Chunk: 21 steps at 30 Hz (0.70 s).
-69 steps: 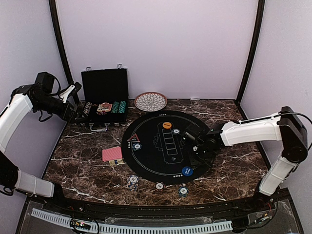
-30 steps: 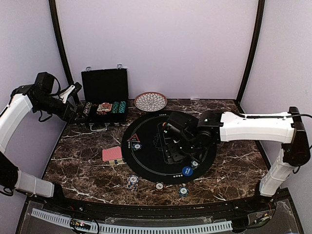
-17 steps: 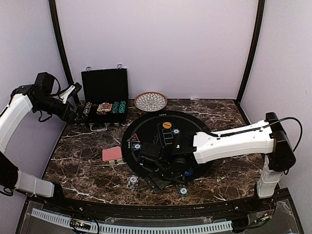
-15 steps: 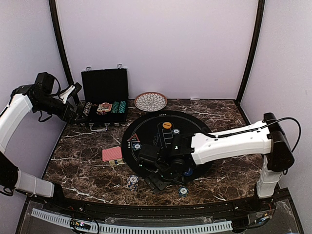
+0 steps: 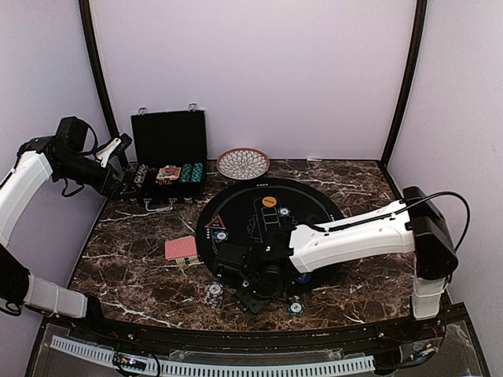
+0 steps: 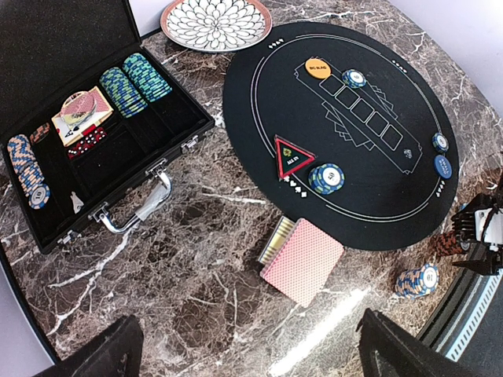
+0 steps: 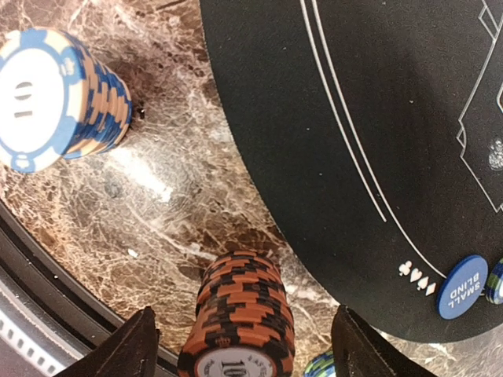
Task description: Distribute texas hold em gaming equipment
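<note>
At the near edge of the round black poker mat (image 5: 314, 200), just off the felt, on the marble table (image 6: 196, 275): right gripper (image 7: 244, 314), low over the surface, jaws spread. Between its fingers an orange-and-black chip stack (image 7: 236, 290), upright on the marble, with a clear gap on each side, so surrounded but not pinched. Along the same near edge, more to the left-arm side and also off the felt: blue-and-orange chip stack (image 7: 55, 98), upright, apart from the gripper. On the felt, close to the near edge: blue button disc (image 7: 461, 287), marked SMALL BLIND. On the felt at the left-arm side of the mat: red triangle marker (image 6: 292, 157) and, just beside it, a low pile of blue-and-white chips (image 6: 326, 178). Off the mat on that same side, near its rim but not touching: deck of red-backed playing cards (image 6: 302, 259), backs up. Toward the far edge, on the felt: orange button disc (image 6: 317, 67) with one striped chip (image 6: 354, 78) just beside. Beyond the far edge: patterned round dish (image 6: 216, 20). Far and to the left-arm side of the mat: black hinged case (image 6: 157, 169), open, with rows of chips in its compartments. Well apart from the mat, up in the air near the case: left gripper (image 6: 250, 318), fingers wide apart, nothing between them.
</note>
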Tool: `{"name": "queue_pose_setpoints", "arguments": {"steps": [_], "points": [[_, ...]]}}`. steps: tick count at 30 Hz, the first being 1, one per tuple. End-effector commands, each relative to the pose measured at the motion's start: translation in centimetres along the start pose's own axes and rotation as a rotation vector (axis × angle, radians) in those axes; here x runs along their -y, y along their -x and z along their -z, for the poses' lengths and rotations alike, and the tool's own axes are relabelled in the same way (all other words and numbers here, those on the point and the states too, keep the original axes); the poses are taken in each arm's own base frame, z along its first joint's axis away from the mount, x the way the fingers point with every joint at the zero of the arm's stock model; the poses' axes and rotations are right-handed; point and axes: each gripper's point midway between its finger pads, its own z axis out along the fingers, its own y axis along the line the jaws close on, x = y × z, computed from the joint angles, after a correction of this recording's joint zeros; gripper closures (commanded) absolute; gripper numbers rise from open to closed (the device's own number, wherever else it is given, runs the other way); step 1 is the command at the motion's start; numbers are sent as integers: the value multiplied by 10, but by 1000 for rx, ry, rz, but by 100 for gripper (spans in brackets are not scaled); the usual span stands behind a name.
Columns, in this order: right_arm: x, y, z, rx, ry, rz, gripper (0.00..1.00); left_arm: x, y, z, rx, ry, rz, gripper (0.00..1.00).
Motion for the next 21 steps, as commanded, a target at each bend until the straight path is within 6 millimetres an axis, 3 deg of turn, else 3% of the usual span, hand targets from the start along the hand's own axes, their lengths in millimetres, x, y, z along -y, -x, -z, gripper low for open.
{"name": "queue_pose_setpoints", "arguments": {"steps": [1, 21], "points": [[-10, 10, 4, 35, 25, 6, 27, 10, 1, 10, 16, -8, -25, 1], [-5, 10, 2, 46, 16, -19, 55, 10, 1, 9, 17, -10, -18, 1]]}}
